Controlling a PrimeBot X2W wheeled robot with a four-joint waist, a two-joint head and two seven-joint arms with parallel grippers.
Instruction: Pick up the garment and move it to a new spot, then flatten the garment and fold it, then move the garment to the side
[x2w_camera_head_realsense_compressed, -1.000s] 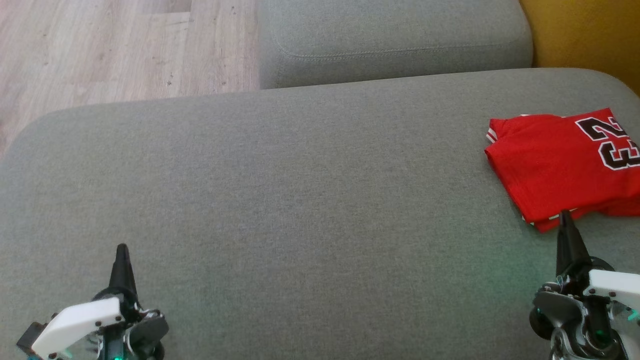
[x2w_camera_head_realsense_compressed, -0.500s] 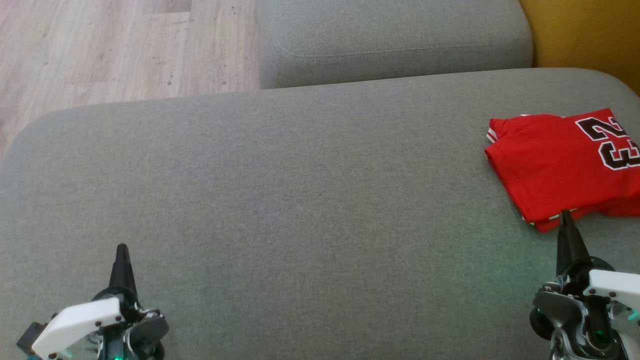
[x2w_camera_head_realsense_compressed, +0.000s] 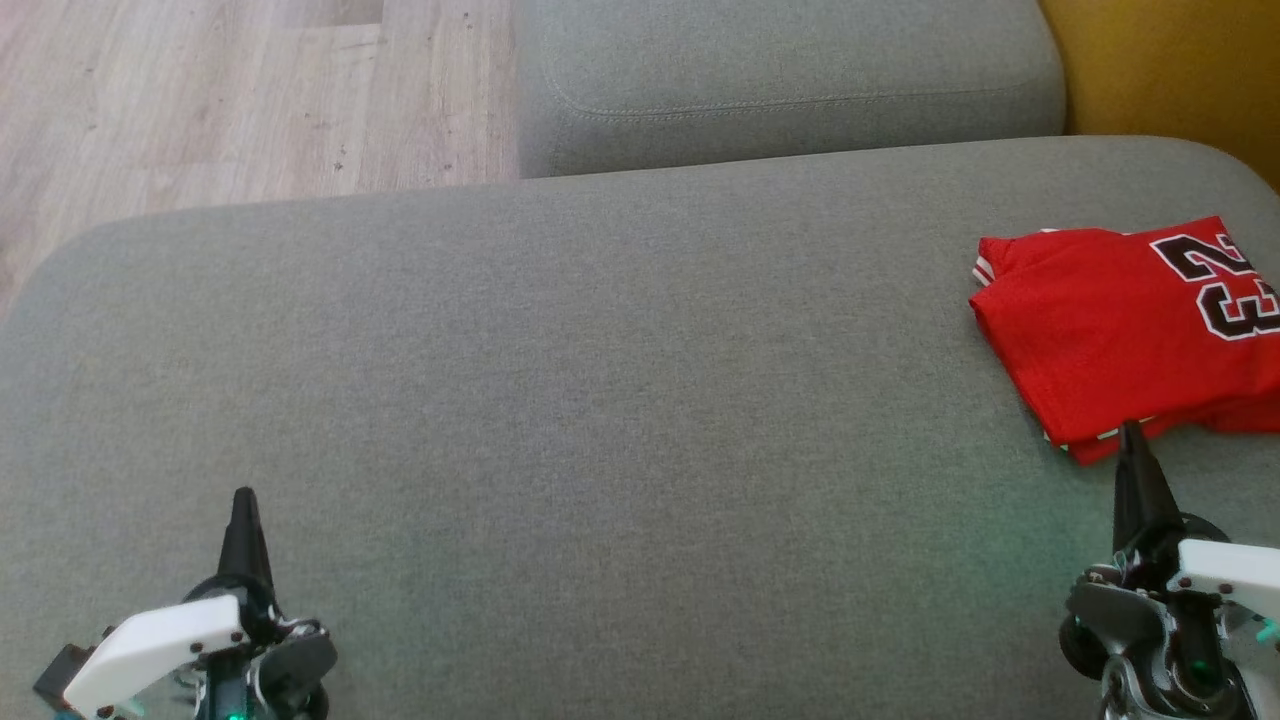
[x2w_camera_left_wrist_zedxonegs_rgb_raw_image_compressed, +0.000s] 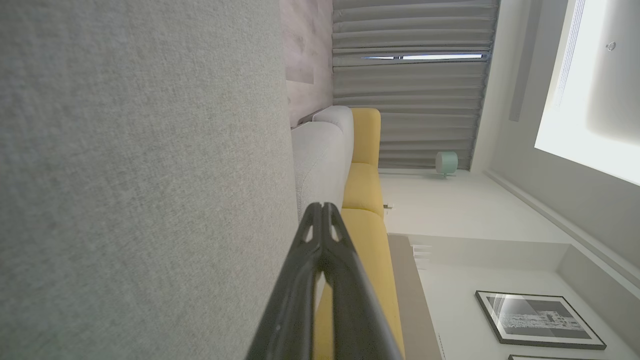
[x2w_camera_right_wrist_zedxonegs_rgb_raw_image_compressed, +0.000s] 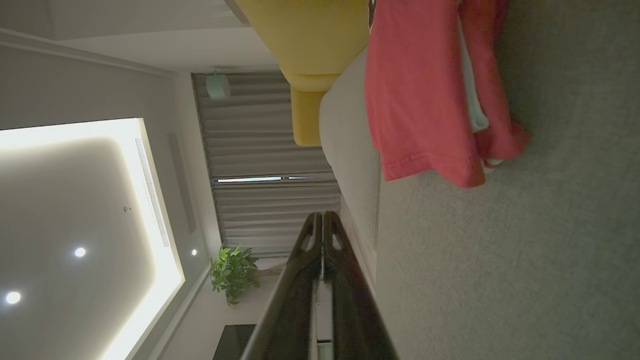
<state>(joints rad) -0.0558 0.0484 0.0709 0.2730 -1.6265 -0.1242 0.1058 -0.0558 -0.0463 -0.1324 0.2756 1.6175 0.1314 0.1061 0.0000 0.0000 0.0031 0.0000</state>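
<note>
Both arms sit parked low, we judge, the left gripper (x2w_camera_head_realsense_compressed: 243, 497) at 7 o'clock and the right gripper (x2w_camera_head_realsense_compressed: 1131, 432) at 5, fingers pinched together on nothing, since the folded red shirt (x2w_camera_head_realsense_compressed: 1100, 335) (number up) already lies aside at 3 o'clock on the grey cushion (x2w_camera_head_realsense_compressed: 600, 400).

A home living room: grey sofa (x2w_camera_head_realsense_compressed: 600, 400), pleated curtains (x2w_camera_left_wrist_zedxonegs_rgb_raw_image_compressed: 410, 100), potted plant (x2w_camera_right_wrist_zedxonegs_rgb_raw_image_compressed: 232, 272), framed picture (x2w_camera_left_wrist_zedxonegs_rgb_raw_image_compressed: 537, 320).

We see the folded red garment (x2w_camera_head_realsense_compressed: 1110, 330) lying at the right edge of the grey cushion (x2w_camera_head_realsense_compressed: 600, 400), its number 23 facing up. Our right gripper (x2w_camera_head_realsense_compressed: 1130, 432), fingers pressed together, points at the garment's near corner; our left gripper (x2w_camera_head_realsense_compressed: 243, 498), likewise closed, sits well apart at lower left
</note>
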